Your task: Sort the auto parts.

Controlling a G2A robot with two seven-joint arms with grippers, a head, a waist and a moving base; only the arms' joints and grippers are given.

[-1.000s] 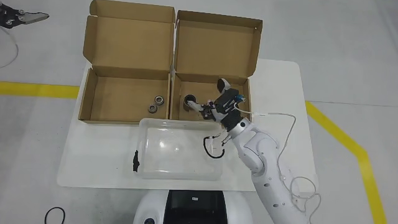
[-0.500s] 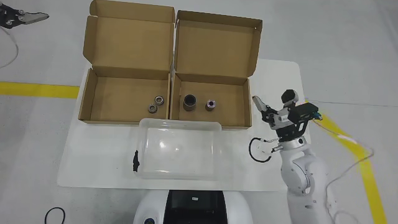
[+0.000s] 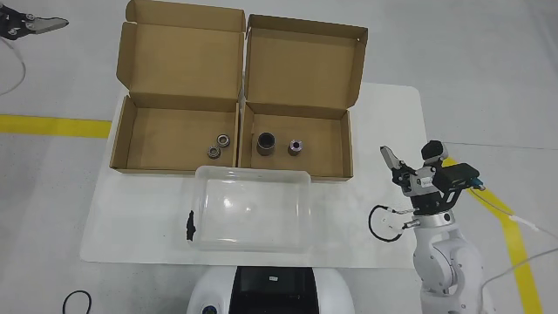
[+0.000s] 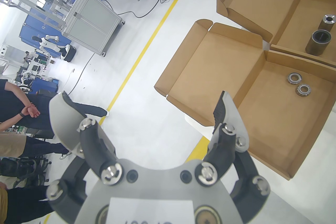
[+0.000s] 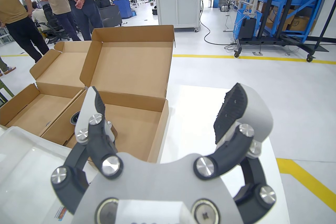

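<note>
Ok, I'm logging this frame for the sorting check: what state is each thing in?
Left box, open, two bearings inside.
Right box, open, two sleeves standing inside.
Clear bin, upright, no parts seen inside.
Left end effector, open, empty.
Right end effector, open, empty.

Bearings (image 3: 214,151): two silver rings, lay flat, side by side, by the left box's (image 3: 161,135) right wall.
Large sleeve (image 3: 265,145): dark cylinder, stood upright near the right box's (image 3: 324,146) left wall.
Small sleeve (image 3: 296,146): stood upright, near the box's centre.
</note>
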